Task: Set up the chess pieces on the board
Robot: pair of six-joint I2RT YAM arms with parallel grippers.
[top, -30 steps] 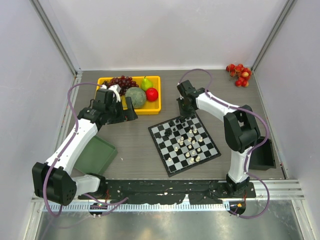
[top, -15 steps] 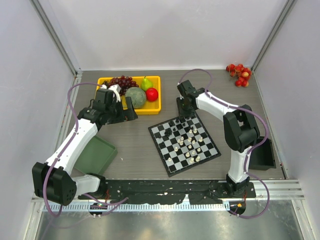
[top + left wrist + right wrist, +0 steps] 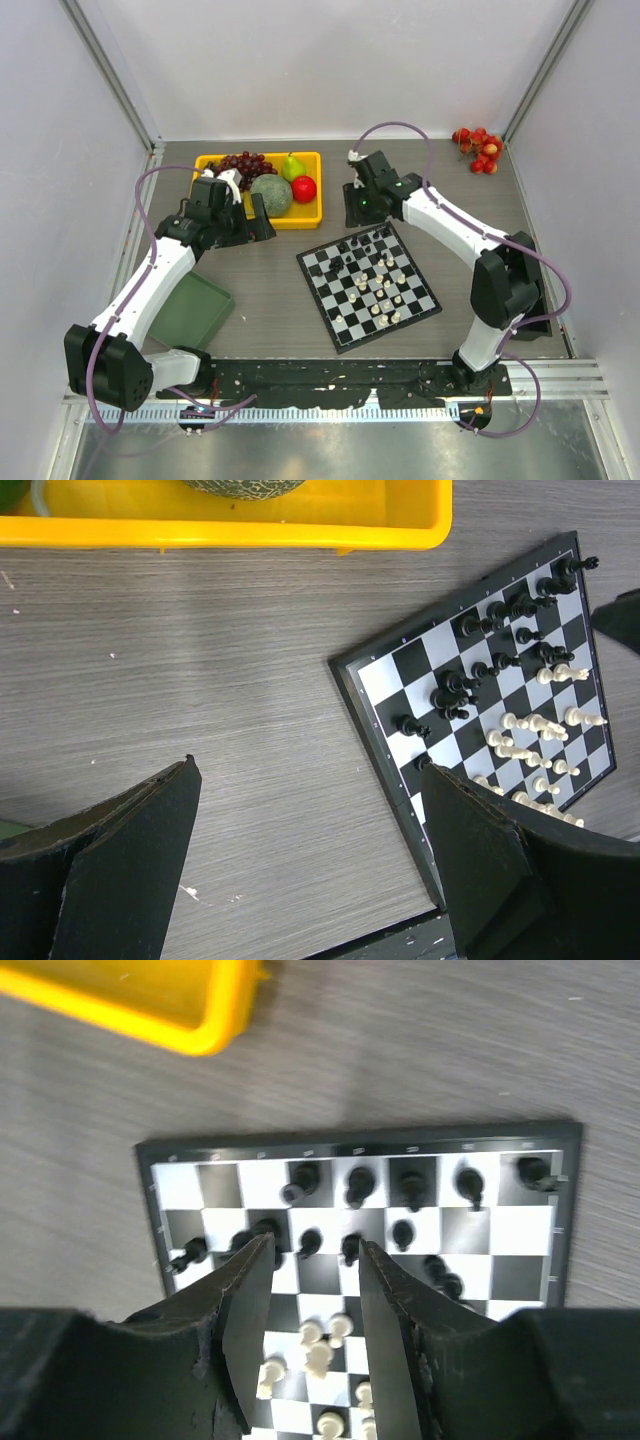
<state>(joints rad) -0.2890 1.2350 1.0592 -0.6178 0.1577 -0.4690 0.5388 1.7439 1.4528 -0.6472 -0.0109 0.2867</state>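
The board lies tilted in the middle of the table. Black chess pieces stand along its far rows, while the white chess pieces are bunched loosely toward its near right. My right gripper hovers above the far edge; in the right wrist view it is open and holds nothing, with black pieces and white pieces below it on the board. My left gripper stands wide open over bare table left of the board, empty.
A yellow tray at the back holds grapes, a pear, a red apple and a green melon. A green tray lies near left, red fruit far right, a black box right.
My right gripper has opened and lifted back from the board's far rows, and its elbow has swung out to the right. The left arm has not moved.
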